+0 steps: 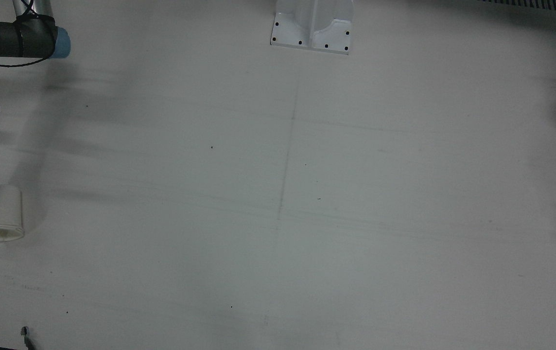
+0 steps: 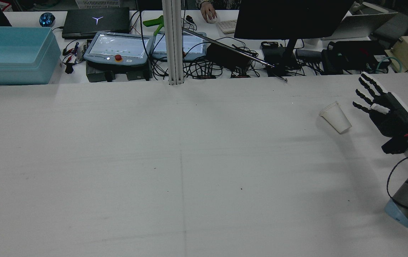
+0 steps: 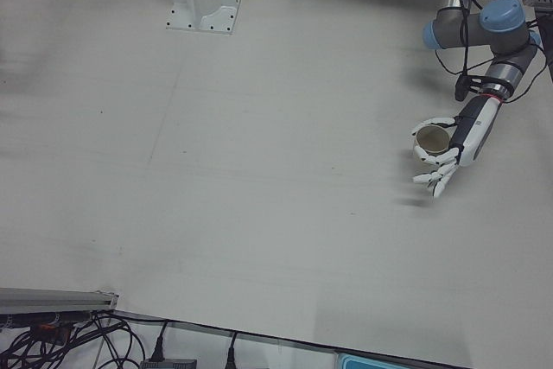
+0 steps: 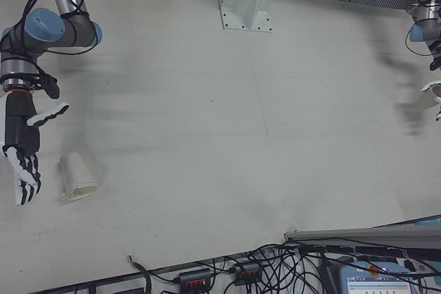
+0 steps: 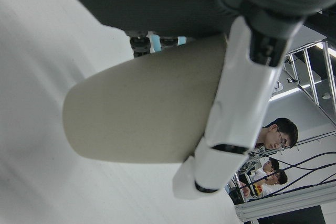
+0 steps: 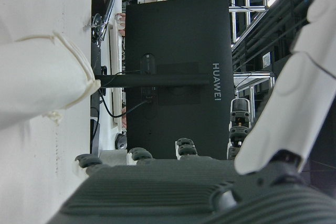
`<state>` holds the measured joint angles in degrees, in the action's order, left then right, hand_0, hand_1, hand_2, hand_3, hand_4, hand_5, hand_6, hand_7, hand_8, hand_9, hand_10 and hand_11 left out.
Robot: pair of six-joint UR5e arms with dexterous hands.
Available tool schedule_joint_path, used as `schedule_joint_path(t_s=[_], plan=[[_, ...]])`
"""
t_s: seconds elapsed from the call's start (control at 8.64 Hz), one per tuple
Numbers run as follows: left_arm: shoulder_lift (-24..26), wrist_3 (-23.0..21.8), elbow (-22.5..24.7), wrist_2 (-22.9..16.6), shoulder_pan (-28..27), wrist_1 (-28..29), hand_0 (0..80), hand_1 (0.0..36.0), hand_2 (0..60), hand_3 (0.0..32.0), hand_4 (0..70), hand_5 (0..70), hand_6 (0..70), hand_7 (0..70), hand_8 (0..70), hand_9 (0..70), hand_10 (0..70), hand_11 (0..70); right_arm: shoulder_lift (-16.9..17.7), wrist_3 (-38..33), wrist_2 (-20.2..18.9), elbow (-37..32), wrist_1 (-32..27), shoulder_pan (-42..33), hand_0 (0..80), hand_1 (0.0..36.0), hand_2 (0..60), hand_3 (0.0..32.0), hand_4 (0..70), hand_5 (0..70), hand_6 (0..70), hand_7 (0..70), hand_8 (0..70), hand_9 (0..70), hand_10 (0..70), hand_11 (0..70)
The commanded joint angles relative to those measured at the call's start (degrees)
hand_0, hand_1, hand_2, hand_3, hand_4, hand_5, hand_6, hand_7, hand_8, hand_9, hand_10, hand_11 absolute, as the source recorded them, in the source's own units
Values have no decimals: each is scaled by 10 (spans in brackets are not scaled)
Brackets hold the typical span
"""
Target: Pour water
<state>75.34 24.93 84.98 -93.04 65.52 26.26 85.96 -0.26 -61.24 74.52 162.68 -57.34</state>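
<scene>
Holding a paper cup upright above the bench, the left hand has its fingers wrapped round the cup wall; the open mouth faces up in the left-front view. In the left hand view the same cup fills the middle of the picture, a white finger pressed across its side. This hand sits near the bench edge on the robot's left, well away from the centre seam.

A second paper cup lies on its side on the bench on the robot's right half — rim crumpled and flattened in the front view, mouth pointing toward the operators' side. The right hand is just beside it, not touching, fingers spread and released, holding nothing. In the right-front view the hand lies flat and extended, with the fallen cup just past it on the side toward the bench centre.

White pedestal stands at the far edge between the arms. A monitor and a blue bin sit behind the bench.
</scene>
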Motion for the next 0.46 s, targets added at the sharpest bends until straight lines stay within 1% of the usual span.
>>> schedule_joint_path(t_s=[0.0, 0.12, 0.23, 0.35], plan=[[9, 9, -4, 1, -29, -24, 800, 360, 600, 0, 700, 700, 190, 225, 46, 44, 71, 121, 0, 1, 0, 2, 0, 0, 515, 54, 0, 272, 90, 149, 42, 60, 21, 0, 0, 0], [9, 6, -4, 0, -30, -24, 800, 360, 600, 0, 700, 700, 192, 225, 46, 43, 71, 121, 0, 2, 0, 7, 0, -1, 514, 56, 0, 264, 89, 151, 42, 62, 20, 0, 0, 0], [9, 4, -3, -2, -30, -24, 800, 358, 576, 0, 700, 700, 190, 215, 45, 38, 62, 110, 1, 3, 0, 9, 0, -1, 516, 59, 0, 266, 93, 153, 43, 64, 21, 0, 0, 0], [9, 1, -3, -7, -33, -24, 740, 279, 242, 0, 700, 700, 144, 183, 26, 22, 36, 69, 1, 2, -1, 11, 0, -2, 515, 60, 0, 268, 94, 153, 43, 65, 20, 0, 0, 0]])
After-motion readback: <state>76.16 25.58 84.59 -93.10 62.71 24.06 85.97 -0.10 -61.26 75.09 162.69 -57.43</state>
